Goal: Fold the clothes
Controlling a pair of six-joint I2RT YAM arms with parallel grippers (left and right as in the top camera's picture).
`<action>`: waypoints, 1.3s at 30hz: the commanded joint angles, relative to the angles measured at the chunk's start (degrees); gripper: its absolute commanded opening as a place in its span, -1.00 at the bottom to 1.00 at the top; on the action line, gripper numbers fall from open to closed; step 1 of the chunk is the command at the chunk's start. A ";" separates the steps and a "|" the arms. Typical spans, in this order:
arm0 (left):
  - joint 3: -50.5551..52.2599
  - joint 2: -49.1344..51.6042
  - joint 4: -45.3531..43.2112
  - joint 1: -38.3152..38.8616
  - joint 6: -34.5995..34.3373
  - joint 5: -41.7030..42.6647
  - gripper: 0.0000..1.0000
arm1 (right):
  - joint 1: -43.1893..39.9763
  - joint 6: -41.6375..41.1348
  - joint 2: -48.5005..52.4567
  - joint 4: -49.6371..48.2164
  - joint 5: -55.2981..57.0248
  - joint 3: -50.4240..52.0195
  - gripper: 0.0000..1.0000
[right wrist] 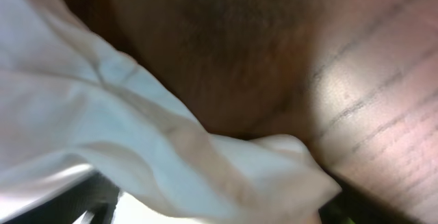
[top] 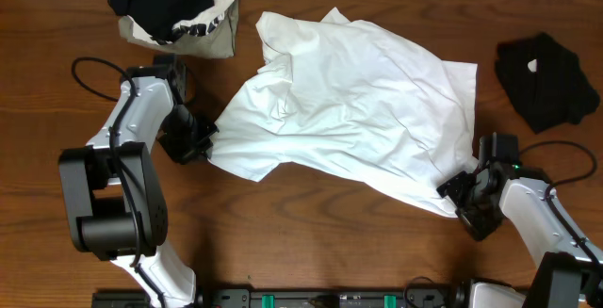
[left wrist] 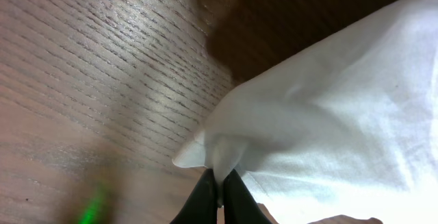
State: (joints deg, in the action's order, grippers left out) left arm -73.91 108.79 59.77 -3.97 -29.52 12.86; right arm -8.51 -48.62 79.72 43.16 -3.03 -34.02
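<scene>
A large white T-shirt lies crumpled across the middle of the wooden table. My left gripper is at the shirt's left edge. In the left wrist view the gripper is shut on a pinched fold of the white cloth. My right gripper is at the shirt's lower right corner. In the right wrist view its dark fingers stand wide apart, with the corner of the white cloth lying between them.
A heap of clothes, black on top of pale printed cloth, sits at the back left. A black garment lies at the right edge. Black cables loop beside each arm.
</scene>
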 commanded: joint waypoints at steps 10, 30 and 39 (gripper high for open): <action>0.28 -1.77 2.99 -0.26 1.27 -1.57 -0.88 | -0.66 -1.97 -0.90 1.05 0.00 0.15 -0.59; 0.28 -18.01 18.34 -0.24 1.66 -1.81 -0.88 | -6.21 2.89 -3.02 12.22 5.22 -10.05 -0.97; 0.31 -18.36 27.54 -0.20 1.73 -2.23 -0.88 | -6.21 3.50 -3.02 21.57 8.22 -16.13 -0.97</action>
State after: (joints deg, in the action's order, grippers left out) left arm -73.89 91.18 85.60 -3.97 -28.42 12.80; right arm -13.98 -46.04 77.41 63.92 2.26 -48.47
